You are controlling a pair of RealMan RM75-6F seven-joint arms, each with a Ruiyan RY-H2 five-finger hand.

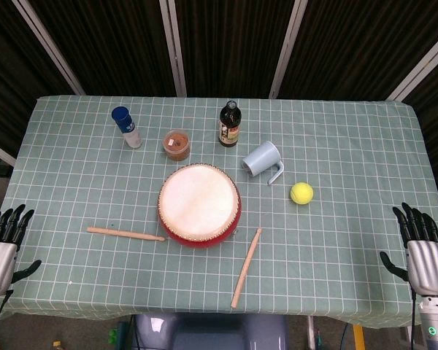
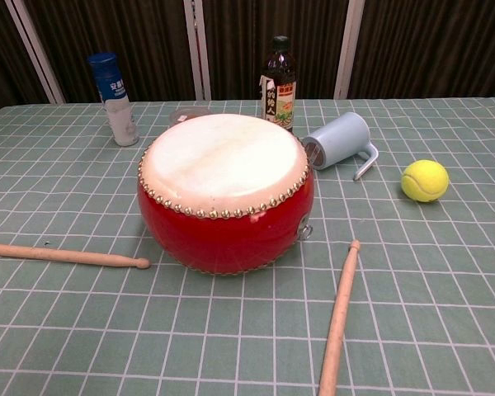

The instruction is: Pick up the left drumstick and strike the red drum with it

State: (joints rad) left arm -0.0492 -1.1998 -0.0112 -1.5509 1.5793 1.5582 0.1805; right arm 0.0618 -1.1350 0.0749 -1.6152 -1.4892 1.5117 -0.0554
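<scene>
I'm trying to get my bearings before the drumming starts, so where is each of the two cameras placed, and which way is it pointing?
Head view: high above the near table edge, looking steeply down on the whole table; the left hand and right hand show at the bottom corners, fingers apart, holding nothing.
Chest view: lower, but well above the tabletop, facing forward across the table toward the dark curtains; nothing of the robot shows.
Shared: red drum, left drumstick, right drumstick, tennis ball, blue mug on its side, dark bottle.
</scene>
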